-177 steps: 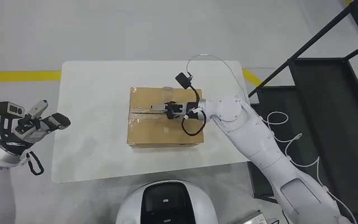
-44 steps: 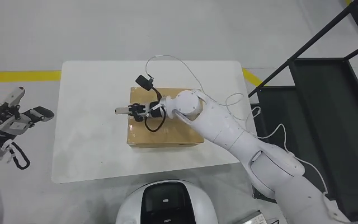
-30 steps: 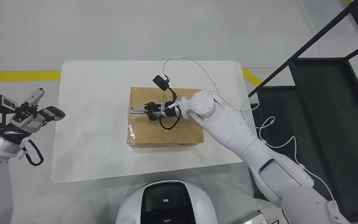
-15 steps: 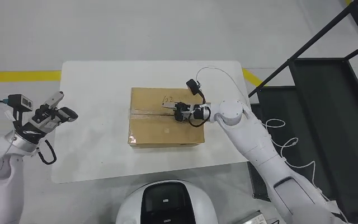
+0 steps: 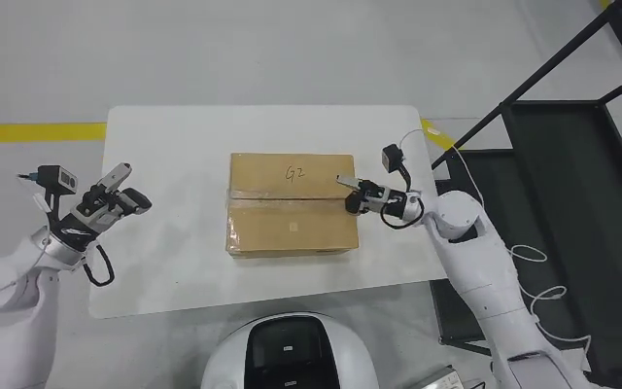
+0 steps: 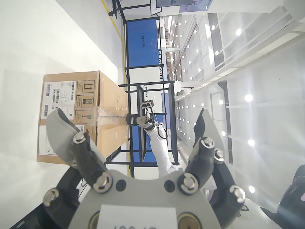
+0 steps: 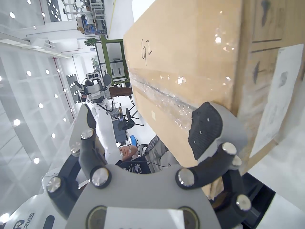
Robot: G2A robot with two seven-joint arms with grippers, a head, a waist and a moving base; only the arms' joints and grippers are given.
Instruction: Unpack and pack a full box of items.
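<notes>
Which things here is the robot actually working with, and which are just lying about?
Job in hand: brown cardboard box with clear tape on top; right gripper, open at its end; left gripper, open.
Lying about: white table; black metal rack; yellow floor line.

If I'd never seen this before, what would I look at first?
Probably the big brown cardboard box, shut and taped along its top, in the middle of the white table. Next, the right gripper, open at the box's right end, just where the tape seam ends. The left gripper is open too, away from the box by the table's left edge.
</notes>
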